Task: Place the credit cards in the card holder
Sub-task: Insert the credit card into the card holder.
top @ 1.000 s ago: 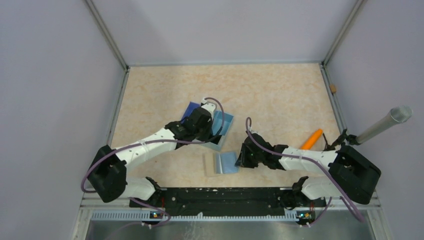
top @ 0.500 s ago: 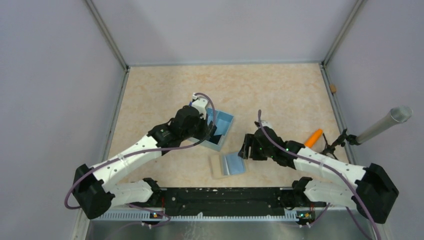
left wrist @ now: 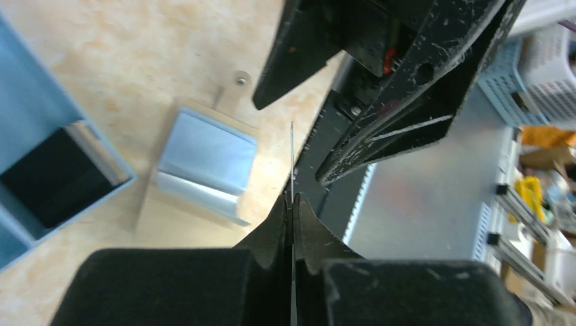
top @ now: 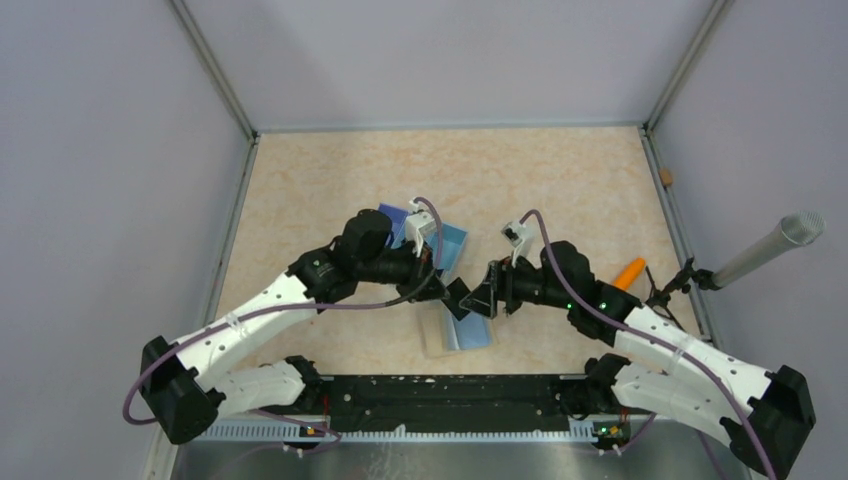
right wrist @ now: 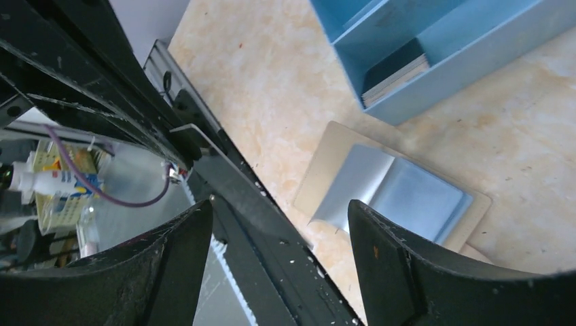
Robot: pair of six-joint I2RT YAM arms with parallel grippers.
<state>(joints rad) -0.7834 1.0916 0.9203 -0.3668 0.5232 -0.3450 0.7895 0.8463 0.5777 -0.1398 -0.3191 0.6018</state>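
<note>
Credit cards (top: 472, 332), thin black rectangles: none lies on the flat beige card holder (top: 434, 338), and one card (left wrist: 292, 159) hangs edge-on in the air.

Largest first. The beige marbled surface (top: 560, 190) is bare toward its far and right sides, which is the free room for moving. The blue three-compartment plastic tray (top: 448, 243) sits just behind the work, with a dark stack (right wrist: 397, 68) in one compartment. The card holder lies near the surface's near edge, close to the black rail (top: 450, 390), so margin there is slim.

Both arms crowd above it. The left claw (left wrist: 293, 201) is clamped on the hanging card. The right claw (right wrist: 278, 212) gapes empty, its jaws flanking that card without visible contact.

Judged progress: no card is in the holder yet; the held card remains.
</note>
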